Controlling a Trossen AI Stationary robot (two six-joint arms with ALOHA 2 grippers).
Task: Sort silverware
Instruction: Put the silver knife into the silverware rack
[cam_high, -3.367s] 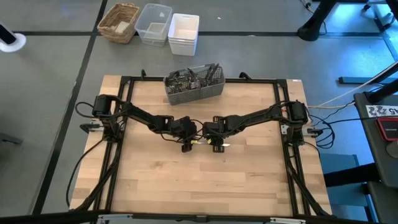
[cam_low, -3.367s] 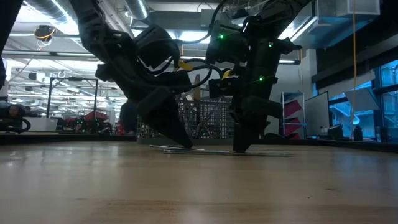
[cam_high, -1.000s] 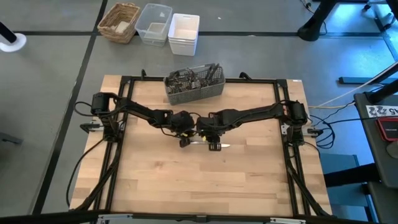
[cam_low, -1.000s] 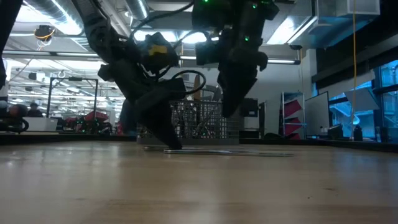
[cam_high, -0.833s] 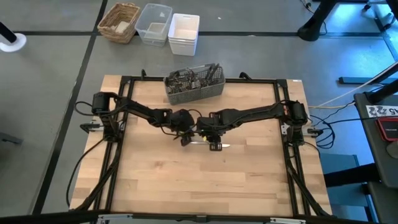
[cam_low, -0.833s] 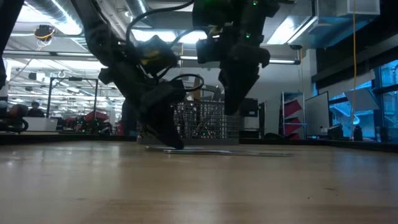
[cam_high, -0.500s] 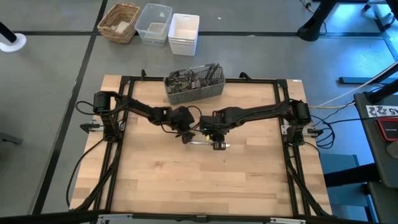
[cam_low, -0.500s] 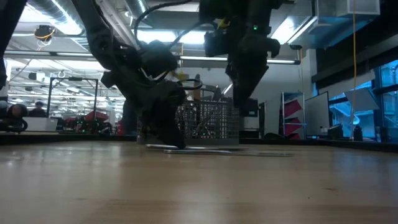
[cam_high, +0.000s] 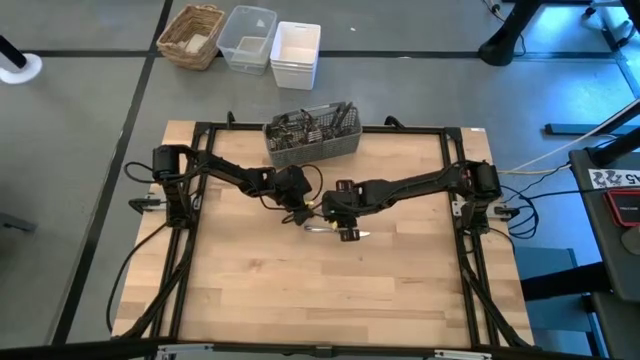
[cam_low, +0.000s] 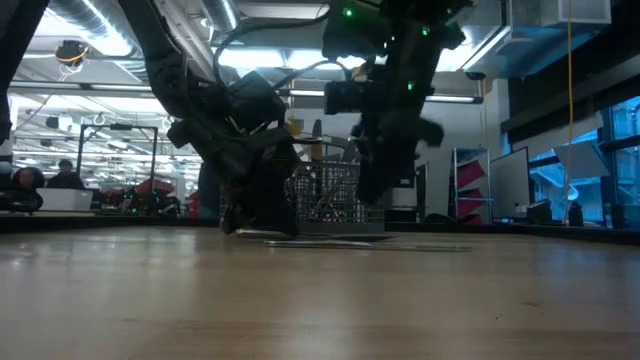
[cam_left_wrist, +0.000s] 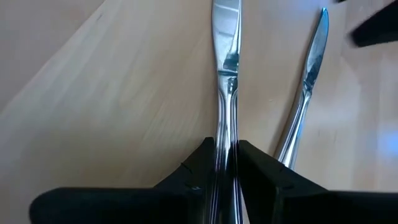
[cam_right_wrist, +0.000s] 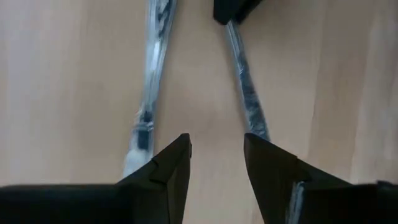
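Note:
Two silver table knives lie side by side on the wooden table. My left gripper (cam_left_wrist: 226, 146) is shut on one knife (cam_left_wrist: 225, 56), and the other knife (cam_left_wrist: 308, 81) lies loose beside it, flat on the wood. My right gripper (cam_right_wrist: 214, 155) hangs open a little above the table (cam_high: 300, 290), over the gap between the loose knife (cam_right_wrist: 149, 93) and the held knife (cam_right_wrist: 245, 93). In the high view both grippers meet near the table's middle, my left gripper (cam_high: 300, 213) just left of my right gripper (cam_high: 346, 230). My left gripper pinches the knife's handle (cam_left_wrist: 226, 134) between its two fingers. The fingers come slanting down from the table's left and lie along the knife. The blade (cam_left_wrist: 226, 31) reaches out beyond the fingertips, low along the wood; whether it touches the table I cannot tell.
A grey mesh caddy (cam_high: 312, 133) with more silverware stands at the table's far edge, behind the grippers. Beyond the table a wicker basket (cam_high: 192, 35) and two white tubs (cam_high: 272, 45) sit on the floor. The near half of the table is bare wood.
My left gripper has swung a little toward the far edge and rolled its wrist, closing on the knife. My right gripper rose away from the table and hangs above the knives, still open.

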